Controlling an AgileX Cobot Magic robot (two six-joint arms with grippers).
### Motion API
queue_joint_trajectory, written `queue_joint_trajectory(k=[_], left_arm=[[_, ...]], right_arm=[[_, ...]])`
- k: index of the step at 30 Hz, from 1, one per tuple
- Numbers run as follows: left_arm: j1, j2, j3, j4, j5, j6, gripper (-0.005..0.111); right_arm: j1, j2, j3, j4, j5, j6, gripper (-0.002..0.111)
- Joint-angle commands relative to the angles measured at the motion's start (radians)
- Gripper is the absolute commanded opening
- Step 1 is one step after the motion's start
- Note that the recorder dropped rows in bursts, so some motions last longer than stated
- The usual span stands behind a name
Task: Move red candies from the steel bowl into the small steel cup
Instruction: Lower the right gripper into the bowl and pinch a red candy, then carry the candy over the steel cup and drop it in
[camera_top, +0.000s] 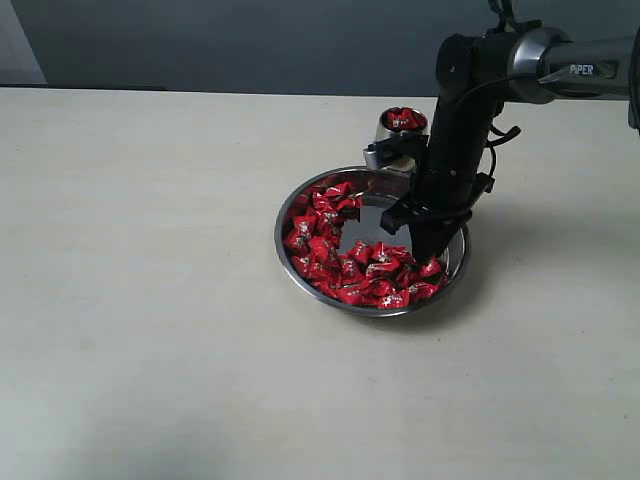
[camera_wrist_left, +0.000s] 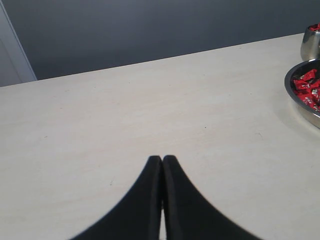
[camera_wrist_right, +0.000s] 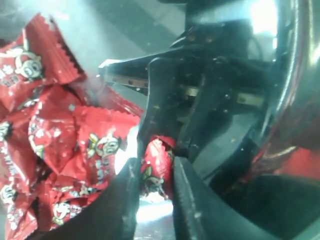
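The steel bowl (camera_top: 287, 215) sits mid-table with many red candies (camera_top: 360, 275) heaped along its left and front. Behind it stands the small steel cup (camera_top: 390, 131) with red candies (camera_top: 405, 118) showing at its mouth. My right gripper (camera_top: 425, 250) reaches down into the bowl's right side. In the right wrist view the right gripper (camera_wrist_right: 156, 172) is shut on one red candy (camera_wrist_right: 157, 167), just above the mirror floor, with a pile of red candies (camera_wrist_right: 55, 130) beside it. My left gripper (camera_wrist_left: 162, 159) is shut on nothing, over bare table, well left of the steel bowl (camera_wrist_left: 300, 107) and the small steel cup (camera_wrist_left: 311, 42).
The pale table (camera_top: 150, 300) stretches wide around the bowl. A dark wall (camera_top: 250, 40) runs along the back edge. The right arm (camera_top: 460, 130) leans over the space between cup and bowl.
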Motion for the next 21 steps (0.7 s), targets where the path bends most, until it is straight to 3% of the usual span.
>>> queue_joint_trajectory(k=[1,11,21], left_arm=[[-0.010,-0.004,-0.001,0.000,-0.004,-0.006,0.000],[-0.010,-0.004,-0.001,0.000,-0.004,-0.006,0.000],[-0.010,-0.004,-0.001,0.000,-0.004,-0.006,0.000]], right_arm=[[-0.001,-0.003,0.002,-0.025,-0.005,-0.005,0.007],[-0.001,-0.090,0.002,-0.024,-0.039,-0.007,0.007],[-0.001,-0.174,0.002,-0.049,-0.465,-0.014,0.007]])
